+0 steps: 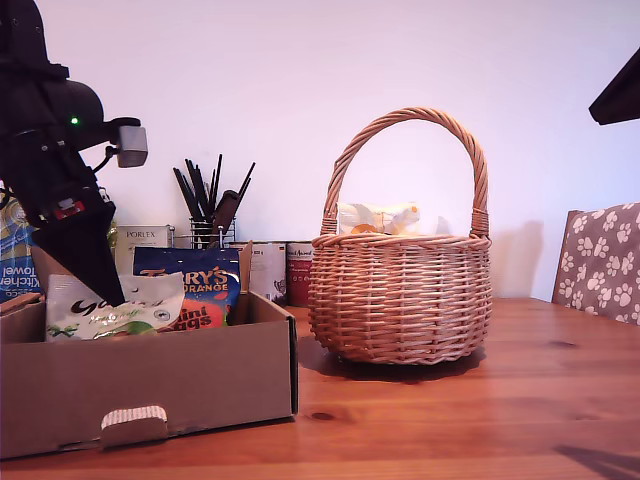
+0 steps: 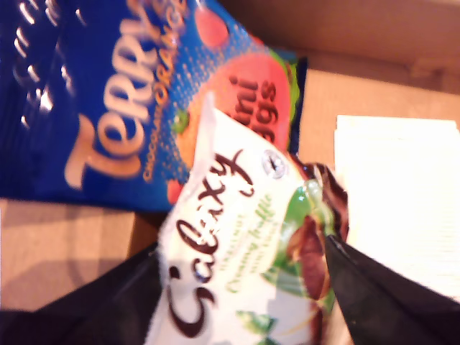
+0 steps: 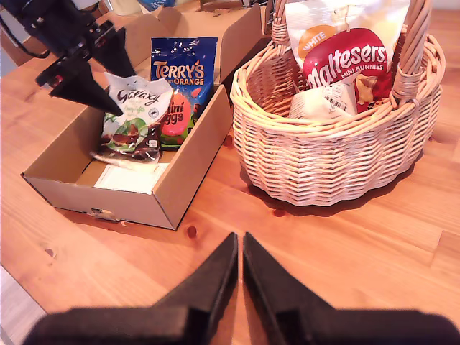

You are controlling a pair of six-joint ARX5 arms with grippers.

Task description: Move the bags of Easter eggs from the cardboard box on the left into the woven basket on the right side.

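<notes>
My first gripper point(image 1: 112, 293) reaches down into the cardboard box point(image 1: 150, 385) at the exterior view's left, shut on the top of a whitish Galaxy bag point(image 2: 237, 251). The bag point(image 3: 133, 115) stands upright between the black fingers point(image 2: 366, 295). Behind it a blue Terry's Orange mini eggs bag point(image 1: 200, 285) leans on the box's back wall. The woven basket point(image 1: 400, 300) stands right of the box in the exterior view and holds a Maltesers bag point(image 3: 345, 54) and a white pouch point(image 3: 323, 100). My second gripper point(image 3: 240, 241) hangs shut and empty over bare table, facing box and basket.
A white paper sheet point(image 3: 129, 178) lies on the box floor. Behind the box stand a black wire utensil holder point(image 1: 205, 215), tins point(image 1: 298, 270) and a kitchen towel pack point(image 1: 15, 265). A paw-print chair back point(image 1: 600, 260) is at the exterior view's right edge.
</notes>
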